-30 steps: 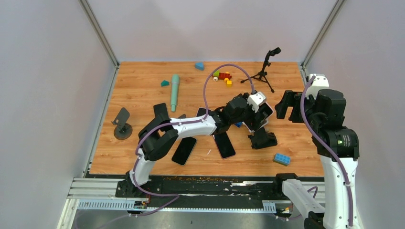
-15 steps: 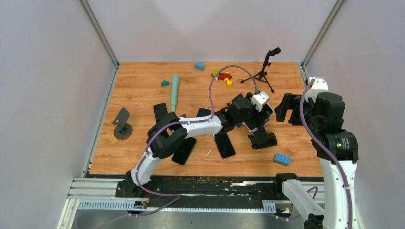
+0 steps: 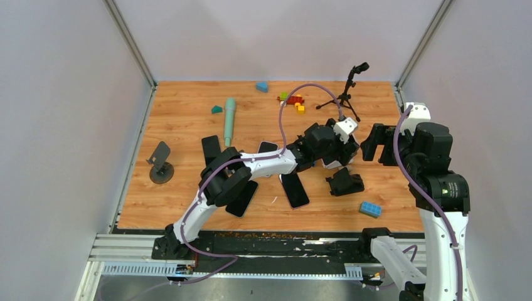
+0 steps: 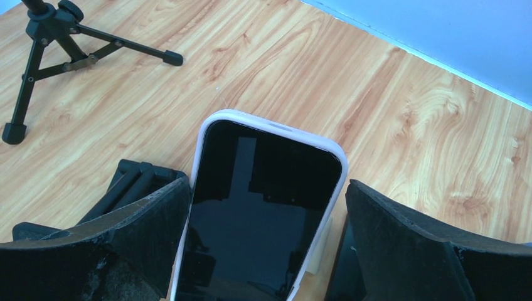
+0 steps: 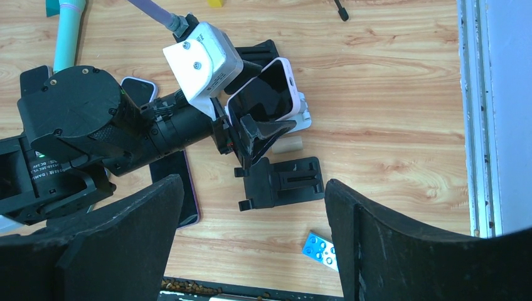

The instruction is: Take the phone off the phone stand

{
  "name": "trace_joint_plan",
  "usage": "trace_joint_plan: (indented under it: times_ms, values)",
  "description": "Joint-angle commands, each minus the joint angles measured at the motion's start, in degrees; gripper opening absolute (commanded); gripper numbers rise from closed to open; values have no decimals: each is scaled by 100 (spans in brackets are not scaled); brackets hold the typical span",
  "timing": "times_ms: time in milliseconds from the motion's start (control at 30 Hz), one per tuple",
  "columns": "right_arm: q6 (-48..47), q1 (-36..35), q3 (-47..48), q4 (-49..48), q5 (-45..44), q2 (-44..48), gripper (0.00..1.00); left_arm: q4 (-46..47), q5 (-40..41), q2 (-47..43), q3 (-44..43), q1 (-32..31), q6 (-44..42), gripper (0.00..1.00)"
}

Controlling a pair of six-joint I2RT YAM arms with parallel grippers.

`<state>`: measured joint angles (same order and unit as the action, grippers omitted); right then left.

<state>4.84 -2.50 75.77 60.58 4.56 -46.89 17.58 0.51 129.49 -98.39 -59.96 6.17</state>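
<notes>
At the right-centre of the table (image 3: 188,113), the left gripper (image 4: 266,188) has its fingers (image 4: 144,219) set beside the two long edges of the phone (image 5: 265,94), white case, dark screen facing the wrist camera. The grip is still open around it: the left finger touches the case, and the right finger sits near the upper corner. Compared with a second ago, the left arm's elbow has swung to the right and the wrist has drawn slightly away from the arm bases, while the phone has stayed where it was. The black phone stand (image 3: 344,182) has stayed on the wood at about the same spot, perhaps turned a little. In the right wrist view it lies near the phone on the side toward the arm bases, with one gripper finger and bare wood between them, so it is not the stand holding the phone. Judgement: the phone is still on its stand between the open fingers, so the core of the task is not done, with gripping the phone and taking it off still left. The right gripper (image 5: 254,183) hangs off to the right with its fingers spread wide and nothing between them; it has hardly moved.
</notes>
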Motion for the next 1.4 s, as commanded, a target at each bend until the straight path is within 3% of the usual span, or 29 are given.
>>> trace_joint_plan:
  times_ms: [0, 467, 1133, 1367]
  values:
    - [32, -31, -18, -173, 19, 14, 84, -36, 43, -50, 4, -57, -165, 100]
    - [69, -29, -27, -181, 123, -56, 84, -372, -16, -1033, 477, -43, -970, 100]
    - [131, -26, -114, -179, 123, -45, 84, -1018, -1463, -501, -239, 441, -954, 100]
    - [111, -26, -115, -181, 108, -48, 84, -1022, -1575, -241, -435, 487, -914, 100]
